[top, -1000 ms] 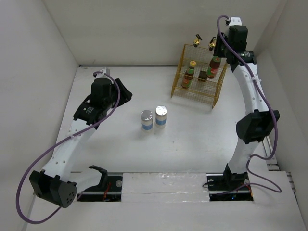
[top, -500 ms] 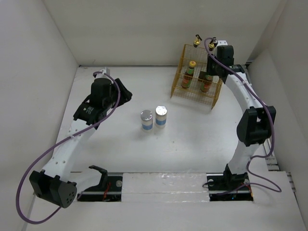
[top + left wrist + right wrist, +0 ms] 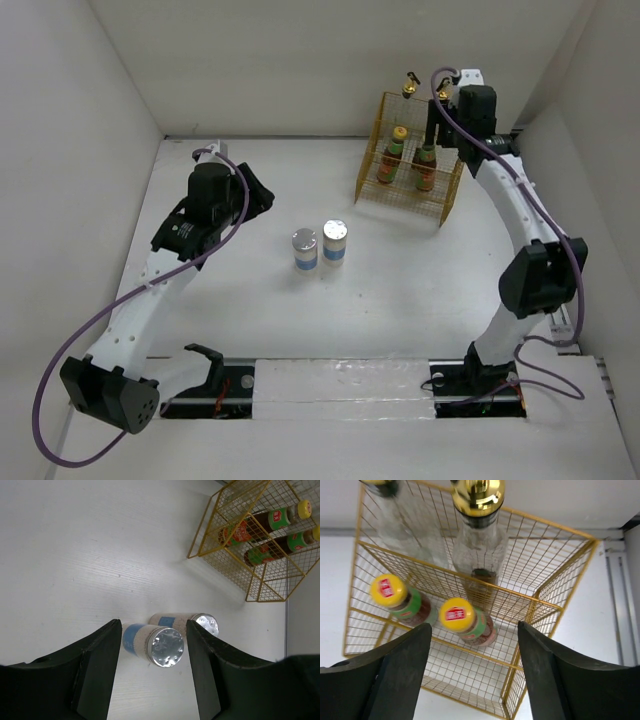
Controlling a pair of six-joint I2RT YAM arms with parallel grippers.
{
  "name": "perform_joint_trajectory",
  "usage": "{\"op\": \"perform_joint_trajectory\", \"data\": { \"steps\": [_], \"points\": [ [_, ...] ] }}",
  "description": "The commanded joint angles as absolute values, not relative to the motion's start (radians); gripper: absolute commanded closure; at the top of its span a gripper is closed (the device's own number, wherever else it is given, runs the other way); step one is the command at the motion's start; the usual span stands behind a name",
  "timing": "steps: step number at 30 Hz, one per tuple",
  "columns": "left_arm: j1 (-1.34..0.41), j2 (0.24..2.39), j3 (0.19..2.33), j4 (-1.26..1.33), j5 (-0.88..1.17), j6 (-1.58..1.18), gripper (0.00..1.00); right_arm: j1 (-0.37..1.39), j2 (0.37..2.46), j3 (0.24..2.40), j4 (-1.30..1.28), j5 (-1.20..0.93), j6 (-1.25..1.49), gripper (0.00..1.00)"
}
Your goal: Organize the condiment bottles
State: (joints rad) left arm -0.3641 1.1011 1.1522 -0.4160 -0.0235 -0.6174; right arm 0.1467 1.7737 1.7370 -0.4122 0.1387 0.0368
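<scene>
Two white cylinders with silver lids and blue bands (image 3: 304,250) (image 3: 335,243) stand side by side mid-table. In the left wrist view they are the near cylinder (image 3: 161,647) and the far one (image 3: 200,622). My left gripper (image 3: 262,192) (image 3: 153,630) hangs open and empty, up and to their left. Two red bottles with yellow caps (image 3: 397,155) (image 3: 427,165) stand upright on the lower level of the yellow rack (image 3: 400,210). Directly above the right one (image 3: 462,620), my right gripper (image 3: 436,125) (image 3: 472,630) is open and holds nothing. Both glass bottles with gold spouts (image 3: 410,85) (image 3: 479,540) stand on the upper tier.
The rack sits at the back right near the rear wall, its wires (image 3: 545,602) close around the right fingers. White walls enclose the table on three sides. Both arm bases are mounted on the near edge.
My right gripper lowered a red bottle into the rack beside the other red one and then opened, leaving it standing. The left arm has not moved.
</scene>
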Motion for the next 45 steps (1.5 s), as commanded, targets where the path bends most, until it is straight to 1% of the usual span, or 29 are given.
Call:
{"op": "perform_joint_trajectory", "data": {
  "steps": [1,3,4,5,7,8,9,10,11,12,13,15,18,23,28,34,35,38,39,40,42,43,45],
  "points": [
    [-0.359,1.074,1.167,-0.408,-0.023,-0.603,0.50,0.185,1.619,1.735,-0.373,0.146,0.017,0.26],
    [-0.359,1.074,1.167,-0.408,-0.023,-0.603,0.50,0.239,1.557,1.666,-0.351,0.103,-0.005,0.42],
    [-0.359,1.074,1.167,-0.408,-0.023,-0.603,0.50,0.261,1.492,1.573,-0.339,0.074,-0.021,0.70],
    [-0.359,1.074,1.167,-0.408,-0.023,-0.603,0.50,0.284,1.459,1.525,-0.330,-0.005,-0.032,0.80],
    [-0.359,1.074,1.167,-0.408,-0.023,-0.603,0.50,0.363,1.375,1.395,-0.330,-0.072,-0.041,0.88],
    [-0.359,1.074,1.167,-0.408,-0.023,-0.603,0.50,0.394,1.347,1.353,-0.339,-0.096,-0.041,0.88],
    [-0.359,1.074,1.176,-0.417,-0.023,-0.603,0.50,0.456,1.320,1.313,-0.339,-0.151,-0.041,0.86],
    [-0.359,1.074,1.177,-0.417,-0.023,-0.603,0.50,0.489,1.292,1.277,-0.339,-0.172,-0.052,0.79],
    [-0.359,1.083,1.177,-0.417,-0.023,-0.603,0.50,0.523,1.246,1.209,-0.339,-0.189,-0.052,0.55],
    [-0.359,1.083,1.186,-0.417,-0.023,-0.603,0.50,0.552,1.227,1.180,-0.339,-0.218,-0.061,0.41],
    [-0.359,1.092,1.186,-0.417,-0.023,-0.603,0.50,0.605,1.214,1.154,-0.339,-0.231,-0.061,0.28],
    [-0.359,1.103,1.196,-0.417,-0.023,-0.603,0.50,0.647,1.213,1.102,-0.339,-0.261,-0.071,0.10],
    [-0.359,1.103,1.197,-0.417,-0.014,-0.603,0.50,0.710,1.256,1.089,-0.339,-0.285,-0.098,0.01],
    [-0.359,1.112,1.197,-0.417,-0.005,-0.603,0.50,0.741,1.376,1.100,-0.260,-0.227,-0.109,0.00],
    [-0.359,1.112,1.197,-0.417,0.005,-0.612,0.50,0.741,1.541,1.190,-0.200,-0.184,-0.118,0.00],
    [-0.359,1.094,1.186,-0.417,0.005,-0.612,0.50,0.741,1.644,1.232,-0.117,-0.069,-0.103,0.00],
    [-0.359,1.094,1.186,-0.417,0.005,-0.612,0.50,0.741,1.669,1.244,-0.107,-0.069,-0.103,0.02],
    [-0.359,1.085,1.177,-0.417,-0.006,-0.612,0.50,0.741,1.689,1.256,-0.074,-0.060,-0.092,0.10],
    [-0.359,1.085,1.177,-0.417,-0.006,-0.612,0.50,0.741,1.698,1.256,-0.063,-0.060,-0.083,0.22],
    [-0.359,1.085,1.177,-0.417,-0.006,-0.612,0.50,0.741,1.698,1.256,-0.052,-0.070,-0.083,0.32],
    [-0.359,1.085,1.177,-0.417,-0.006,-0.612,0.50,0.741,1.689,1.278,-0.052,-0.071,-0.074,0.46],
    [-0.359,1.085,1.177,-0.417,-0.015,-0.612,0.50,0.741,1.672,1.288,-0.052,-0.061,-0.074,0.56],
    [-0.359,1.085,1.177,-0.417,-0.015,-0.612,0.50,0.715,1.628,1.301,-0.052,-0.070,-0.063,0.61]
  ]
}}
